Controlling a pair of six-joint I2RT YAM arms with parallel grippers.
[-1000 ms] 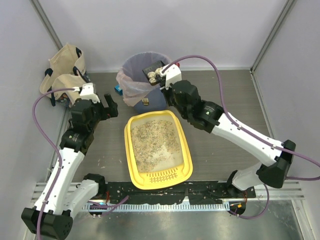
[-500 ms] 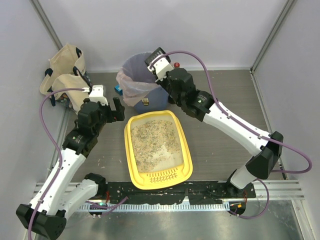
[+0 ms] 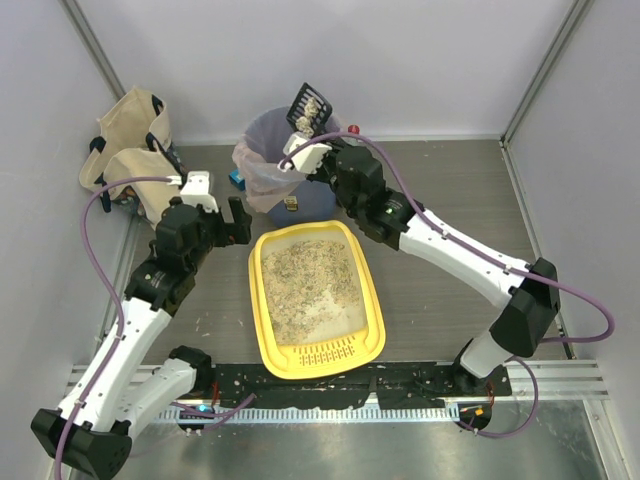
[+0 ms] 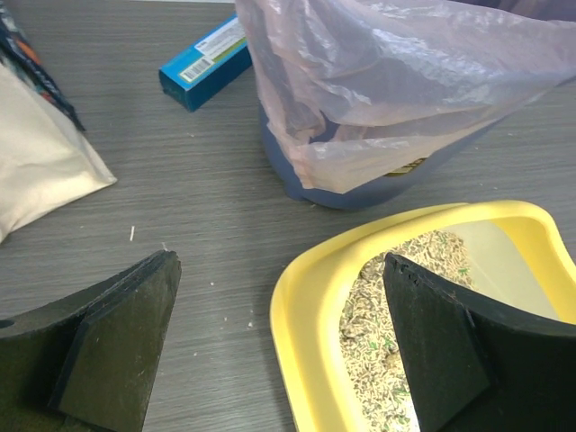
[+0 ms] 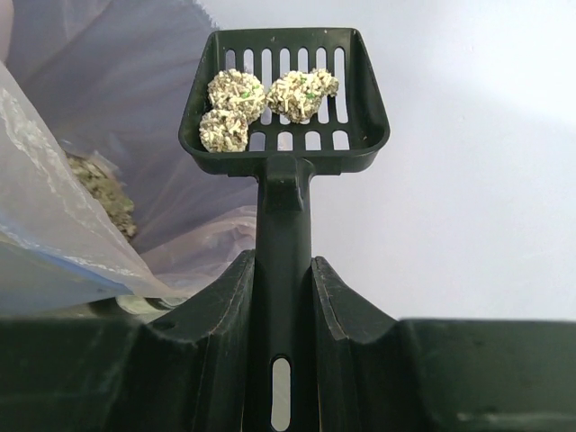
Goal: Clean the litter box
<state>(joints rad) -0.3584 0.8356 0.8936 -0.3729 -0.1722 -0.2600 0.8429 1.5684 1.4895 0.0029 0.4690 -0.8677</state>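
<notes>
The yellow litter box (image 3: 372,300) lies mid-table with beige-grey granules and a slotted grille at its near end; its far-left corner shows in the left wrist view (image 4: 297,306). My right gripper (image 3: 318,160) is shut on the handle of a black slotted scoop (image 3: 308,108), held tilted up over the blue bin (image 3: 262,150). In the right wrist view the scoop (image 5: 284,99) carries three litter clumps (image 5: 236,106). My left gripper (image 3: 222,212) is open and empty, hovering over the box's far-left corner, with one finger (image 4: 117,351) over the table.
The blue bin with a clear liner (image 4: 387,99) stands behind the litter box. A beige bag (image 3: 125,150) sits at the far left. A small blue carton (image 4: 205,61) lies left of the bin. Grey walls close the back and sides.
My right gripper has moved the scoop back toward the far wall over the bin, tipping it up. My left gripper has moved a little right toward the box's corner.
</notes>
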